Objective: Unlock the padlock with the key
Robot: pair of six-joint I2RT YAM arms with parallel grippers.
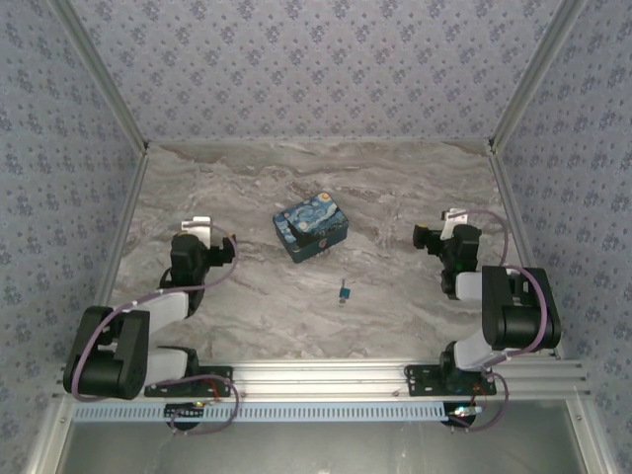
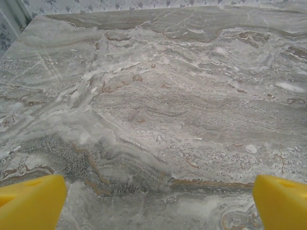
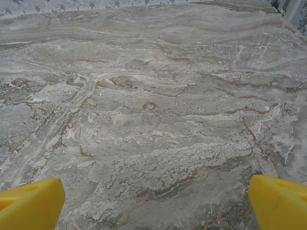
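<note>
Bench [image 1: 237, 306]: grey-brown marbled top; patterned blue-grey walls [image 1: 316, 59] close it in on three sides

Padlock [image 1: 344, 294]: tiny and blue-bodied, lying on the bench just below the middle of the top frame; below and a little right of the painted box and apart from it; about midway between the two arms, well apart from both

Key: a dark sliver sits at the padlock's upper end; whether it is shackle or key I cannot tell

Painted box [image 1: 311, 229]: blue with yellow swirls, at the centre of the top frame, set at a slant on the bench

Left fingers [image 2: 29, 202]: yellow tips in the two lower corners of the left wrist frame; spread wide, holding nothing, bare marble between them

Right fingers [image 3: 279, 203]: yellow tips in the two lower corners of the right wrist frame; spread wide, holding nothing, bare marble between them

Left arm [image 1: 188, 267]: folded at the left of the top frame, level with the box

Right arm [image 1: 513, 306]: folded at the right of the top frame
</note>
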